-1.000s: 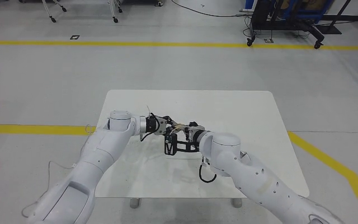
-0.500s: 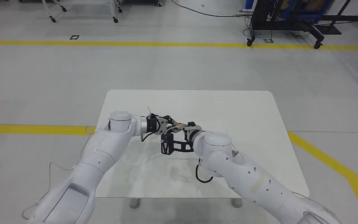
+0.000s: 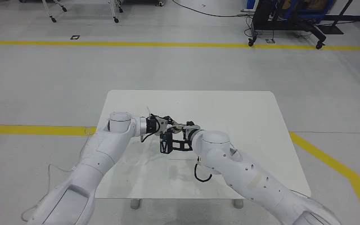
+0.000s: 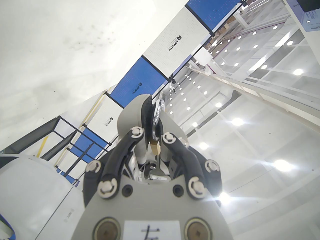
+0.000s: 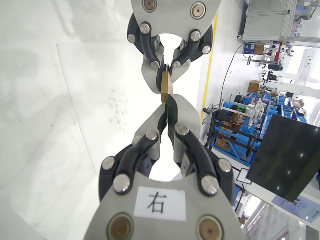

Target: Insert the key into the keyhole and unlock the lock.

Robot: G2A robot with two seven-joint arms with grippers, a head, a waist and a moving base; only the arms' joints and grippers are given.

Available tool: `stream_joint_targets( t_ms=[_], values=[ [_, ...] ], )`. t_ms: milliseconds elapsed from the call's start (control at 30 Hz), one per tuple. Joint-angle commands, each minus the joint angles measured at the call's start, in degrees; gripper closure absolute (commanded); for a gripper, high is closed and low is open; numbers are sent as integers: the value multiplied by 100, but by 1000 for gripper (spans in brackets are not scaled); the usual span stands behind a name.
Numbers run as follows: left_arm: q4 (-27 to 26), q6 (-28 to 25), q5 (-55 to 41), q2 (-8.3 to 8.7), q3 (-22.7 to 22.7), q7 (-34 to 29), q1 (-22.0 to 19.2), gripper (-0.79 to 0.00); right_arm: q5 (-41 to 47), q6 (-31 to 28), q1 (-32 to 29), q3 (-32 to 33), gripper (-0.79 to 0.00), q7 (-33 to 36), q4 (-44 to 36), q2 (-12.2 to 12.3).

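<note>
**A:** How much room is there around the work?

**B:** The two grippers meet over the white table (image 3: 253,112), a little left of its middle in the top view. That spot is well apart from every edge. The upper edge is nearest, and the widest run of tabletop lies toward the right of the frame.

**A:** And the arms?

**B:** The left arm (image 3: 112,146) comes in from the lower left, bends beside the table's left edge and points its forearm toward the right. The right arm (image 3: 242,169) rises on a diagonal from the lower right, crosses the table's lower edge and turns its wrist toward the left. The tips face each other, nose to nose.

**A:** The claws?

**B:** The left gripper (image 4: 153,116) is clamped on the lock (image 5: 166,84). Brass shows between its pads in the right wrist view, and silver metal in the left wrist view. The right gripper (image 5: 168,108) has its ribbed pads pressed together, tips touching the lock's brass end. I cannot tell whether the key sits between those pads.

**A:** The count?

**B:** One table, two arms, two grippers, one lock. On the floor are two yellow lines (image 3: 169,44): one across the upper part of the frame, and one at mid-height on both sides of the table.
</note>
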Motion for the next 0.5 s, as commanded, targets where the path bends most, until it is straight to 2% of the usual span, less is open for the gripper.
stream_joint_targets(
  t_ms=[0, 33, 67, 267, 467],
  values=[
    [4, -4, 1, 4, -13, -14, 0, 0, 6, 10, -16, 38, -222, -63, -24, -2],
    [2, -1, 2, 4, -16, -20, 2, 0, 9, 47, -36, 71, -763, -72, -45, -2],
    [1, 3, 2, 5, -19, -28, 4, 0, 15, 73, -60, 106, -785, -87, -78, 0],
    [20, 0, -52, 6, -75, 23, 12, 0, 22, 185, -301, 423, -785, -358, -401, 59],
    [71, 92, -216, -11, -159, 197, -2, 0, 22, 185, -301, 423, -785, -358, -401, 59]
  ],
)
